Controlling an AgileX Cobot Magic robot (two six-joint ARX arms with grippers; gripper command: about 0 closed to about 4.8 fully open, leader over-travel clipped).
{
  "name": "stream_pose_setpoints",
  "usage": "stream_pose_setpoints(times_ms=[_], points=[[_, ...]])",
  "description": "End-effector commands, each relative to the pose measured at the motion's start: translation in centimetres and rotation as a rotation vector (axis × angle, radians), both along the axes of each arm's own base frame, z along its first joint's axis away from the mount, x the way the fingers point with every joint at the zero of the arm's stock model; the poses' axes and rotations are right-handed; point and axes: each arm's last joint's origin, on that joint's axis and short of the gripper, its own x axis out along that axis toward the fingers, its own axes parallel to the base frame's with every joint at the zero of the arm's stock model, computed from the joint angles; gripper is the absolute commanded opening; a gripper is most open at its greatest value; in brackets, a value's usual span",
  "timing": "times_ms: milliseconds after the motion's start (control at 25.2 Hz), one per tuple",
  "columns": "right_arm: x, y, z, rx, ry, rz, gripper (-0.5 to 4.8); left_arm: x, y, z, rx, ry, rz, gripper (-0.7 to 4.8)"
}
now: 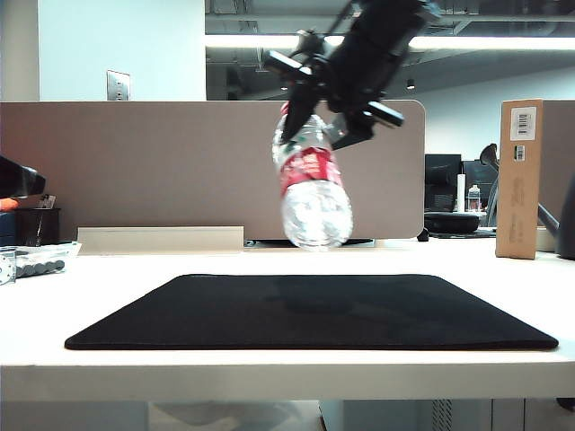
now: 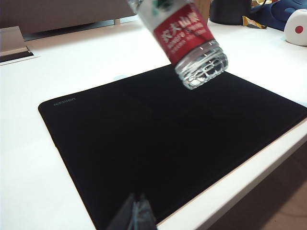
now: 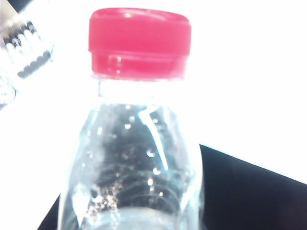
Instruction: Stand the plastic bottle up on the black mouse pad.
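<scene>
While right hand [image 1: 310, 112] grips, plastic bottle [image 1: 310, 184] hanging below

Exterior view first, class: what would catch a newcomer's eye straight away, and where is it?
The plastic bottle hangs in mid-air above the black mouse pad, tilted, its red cap uppermost and its clear base lowest. The right gripper clamps its upper part, coming down from the top of the view. The left gripper waits shut at the pad's near edge.

- The right gripper [image 1: 305, 108] is showing motion-blurred in the exterior view, its fingers out of frame in the right wrist view.
- The plastic bottle [image 2: 187, 38] is being cropped at the neck.
- The left gripper [image 2: 136, 215] is showing only dark tips.
</scene>
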Motion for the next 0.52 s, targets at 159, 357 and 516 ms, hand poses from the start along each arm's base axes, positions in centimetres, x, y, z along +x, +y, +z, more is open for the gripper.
stream_pose_setpoints(times_ms=[159,357,516], points=[[-3.9,-2.5,-1.1,0.260,-0.484,-0.024,-0.06,0.0,0.0,0.3,-0.007,-0.016,-0.002,-0.04],[-6.1,-4.0,-3.8,0.310,-0.689,-0.041,-0.06,0.0,0.0,0.3,-0.007,-0.016,-0.002,-0.04],[-6.6,-4.3,-4.5,0.178,-0.784,-0.023,-0.05,0.0,0.0,0.3,-0.007,-0.016,-0.002,-0.04]])
